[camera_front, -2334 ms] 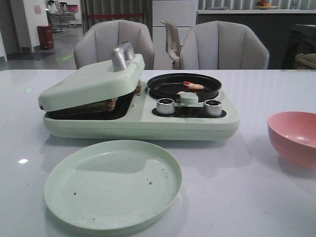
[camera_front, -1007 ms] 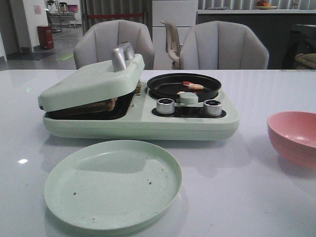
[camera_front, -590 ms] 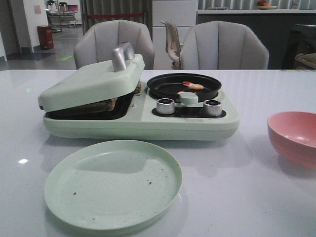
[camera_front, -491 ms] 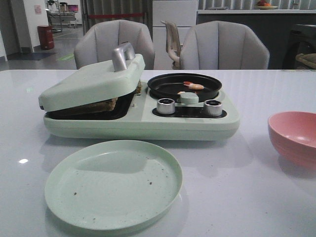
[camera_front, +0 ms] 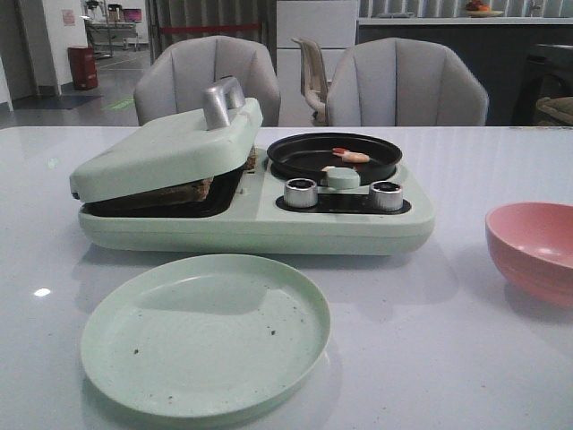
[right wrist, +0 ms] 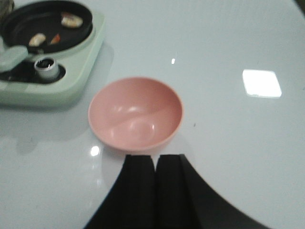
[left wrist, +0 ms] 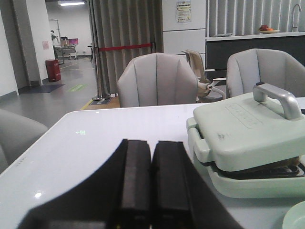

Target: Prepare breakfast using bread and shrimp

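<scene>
Mint-green cooker [camera_front: 255, 224]: lid [camera_front: 166, 148] propped on bread [camera_front: 183, 191], shrimp [camera_front: 351, 156] in its pan [camera_front: 333, 157]. Left gripper [left wrist: 151, 191], right gripper [right wrist: 155, 181] clenched, empty. Risk: lid handle [left wrist: 276, 98] slips when lifted, lid drops back onto bread.

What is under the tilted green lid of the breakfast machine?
Under the lid, toasted bread shows through the gap, resting on the dark grill plate. The lid covers most of it, so the number of slices cannot be seen.
</scene>
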`<act>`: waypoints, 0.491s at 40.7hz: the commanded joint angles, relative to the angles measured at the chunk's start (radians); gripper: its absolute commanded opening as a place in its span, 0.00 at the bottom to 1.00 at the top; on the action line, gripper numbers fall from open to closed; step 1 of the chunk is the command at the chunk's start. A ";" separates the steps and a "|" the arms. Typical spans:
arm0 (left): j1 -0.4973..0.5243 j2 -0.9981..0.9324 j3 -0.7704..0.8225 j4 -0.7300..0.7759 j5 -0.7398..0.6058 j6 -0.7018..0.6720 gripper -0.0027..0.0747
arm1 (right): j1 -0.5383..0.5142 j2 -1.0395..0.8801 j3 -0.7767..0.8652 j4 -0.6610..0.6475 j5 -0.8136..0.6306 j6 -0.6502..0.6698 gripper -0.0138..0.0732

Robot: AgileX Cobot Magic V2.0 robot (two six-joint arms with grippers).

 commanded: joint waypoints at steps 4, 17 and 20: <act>0.001 -0.021 0.007 -0.008 -0.094 -0.010 0.16 | -0.017 -0.131 0.128 0.000 -0.351 -0.019 0.20; 0.001 -0.021 0.007 -0.008 -0.094 -0.010 0.16 | -0.017 -0.269 0.315 0.028 -0.539 -0.019 0.20; 0.001 -0.021 0.007 -0.008 -0.094 -0.010 0.16 | -0.019 -0.269 0.314 0.032 -0.542 -0.017 0.20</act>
